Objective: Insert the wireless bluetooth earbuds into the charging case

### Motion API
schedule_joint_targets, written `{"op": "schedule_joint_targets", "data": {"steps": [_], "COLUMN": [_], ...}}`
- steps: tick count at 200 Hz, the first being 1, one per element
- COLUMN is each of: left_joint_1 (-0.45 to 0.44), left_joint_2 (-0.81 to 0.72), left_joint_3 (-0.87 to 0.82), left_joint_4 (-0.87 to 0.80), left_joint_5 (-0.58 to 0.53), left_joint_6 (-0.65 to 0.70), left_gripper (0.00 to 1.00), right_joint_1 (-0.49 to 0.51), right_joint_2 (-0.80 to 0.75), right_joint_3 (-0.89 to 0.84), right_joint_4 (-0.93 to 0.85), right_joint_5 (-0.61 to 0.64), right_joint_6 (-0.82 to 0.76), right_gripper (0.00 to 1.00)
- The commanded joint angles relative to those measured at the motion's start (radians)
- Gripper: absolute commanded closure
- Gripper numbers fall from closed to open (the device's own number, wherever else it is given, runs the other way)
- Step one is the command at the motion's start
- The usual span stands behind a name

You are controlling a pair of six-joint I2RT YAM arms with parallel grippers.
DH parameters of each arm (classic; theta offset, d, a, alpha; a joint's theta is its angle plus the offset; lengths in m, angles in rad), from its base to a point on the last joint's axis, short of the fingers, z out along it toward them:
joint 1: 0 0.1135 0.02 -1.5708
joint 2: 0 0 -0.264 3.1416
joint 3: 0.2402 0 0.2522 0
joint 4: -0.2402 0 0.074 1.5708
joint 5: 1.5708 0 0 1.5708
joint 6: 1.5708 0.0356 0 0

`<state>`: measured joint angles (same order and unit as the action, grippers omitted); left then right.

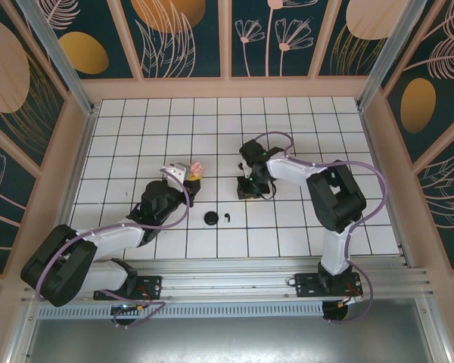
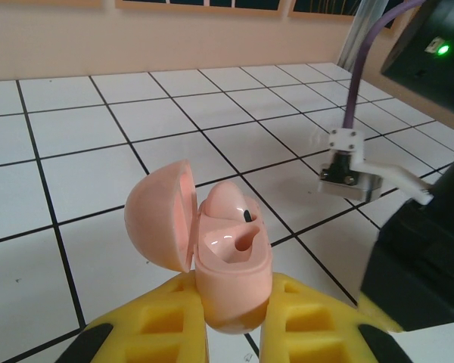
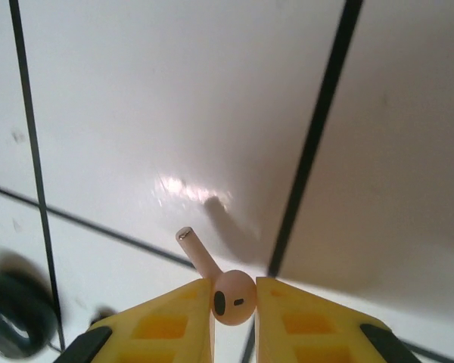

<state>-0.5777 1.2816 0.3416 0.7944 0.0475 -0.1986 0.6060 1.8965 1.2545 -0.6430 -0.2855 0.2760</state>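
Between the yellow fingers of the right pincer a pink earbud is pinched by its head, stem sticking out, over the white tiled desk. The left pincer is closed tight on the pink charging case, upright, lid open. A black earbud lies on the desk just beside a black disc, between the arms.

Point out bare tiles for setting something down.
Bare: the far tile rows along the back wall, and the tiles right of the right arm. Crowded: the middle, around the pink case, right gripper, black disc and black earbud.
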Motion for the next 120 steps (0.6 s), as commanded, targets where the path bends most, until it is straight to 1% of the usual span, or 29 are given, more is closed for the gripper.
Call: {"op": "schedule_joint_targets", "data": {"steps": [1, 20, 68, 92, 107, 120], "left_joint_1": [0.003, 0.003, 0.004, 0.003, 0.003, 0.002], "left_joint_2": [-0.003, -0.002, -0.008, -0.010, -0.010, -0.010], "left_joint_3": [0.034, 0.040, 0.045, 0.050, 0.052, 0.054], "left_joint_4": [-0.009, -0.017, -0.036, -0.046, -0.052, -0.056], "left_joint_5": [0.028, 0.038, 0.052, 0.057, 0.057, 0.060], "left_joint_6": [0.024, 0.025, 0.030, 0.032, 0.034, 0.037], "left_gripper": [0.91, 0.91, 0.91, 0.91, 0.91, 0.91], "right_joint_1": [-0.020, -0.039, -0.053, -0.053, -0.053, -0.053], "right_joint_2": [-0.063, -0.084, -0.101, -0.099, -0.082, -0.070], "right_joint_3": [-0.049, -0.083, -0.124, -0.117, -0.106, -0.097], "right_joint_4": [-0.087, -0.118, -0.203, -0.202, -0.213, -0.221], "right_joint_5": [0.002, -0.006, 0.033, 0.036, 0.065, 0.089], "right_joint_6": [-0.126, -0.181, -0.328, -0.338, -0.336, -0.329], "right_gripper": [0.81, 0.81, 0.81, 0.80, 0.80, 0.76]}}
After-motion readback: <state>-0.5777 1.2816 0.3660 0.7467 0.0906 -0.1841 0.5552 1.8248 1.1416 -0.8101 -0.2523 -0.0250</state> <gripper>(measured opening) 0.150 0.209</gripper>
